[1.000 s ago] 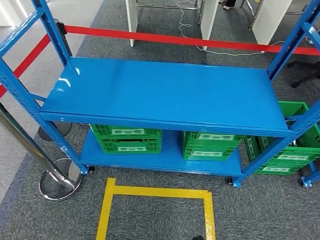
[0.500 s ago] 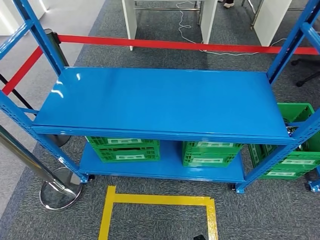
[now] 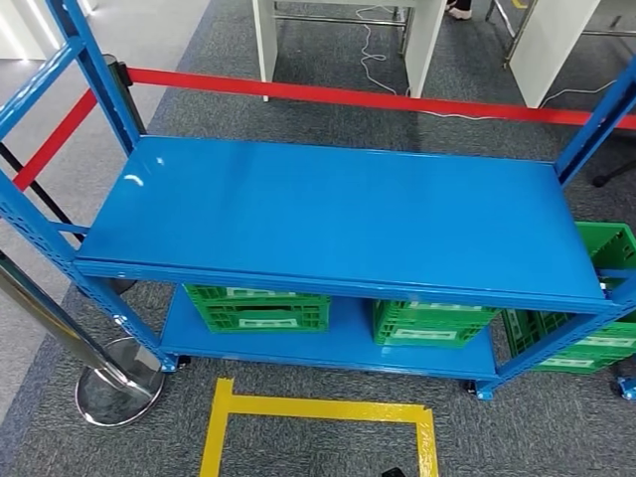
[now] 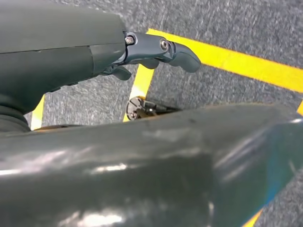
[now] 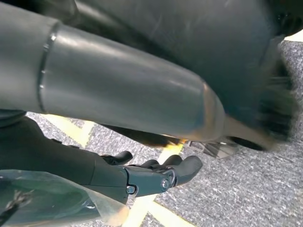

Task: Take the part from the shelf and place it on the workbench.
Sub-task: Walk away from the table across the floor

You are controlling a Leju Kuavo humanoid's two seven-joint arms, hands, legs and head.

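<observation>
Hanging over grey carpet, the left hand (image 4: 157, 49) has its fingers stretched out, holding nothing. The right hand (image 5: 157, 175) lies against a clear bag (image 5: 42, 198); whether it grips the bag I cannot tell. Filling the middle of the head view is the blue shelf (image 3: 338, 214), green crates (image 3: 258, 308) below it.
</observation>
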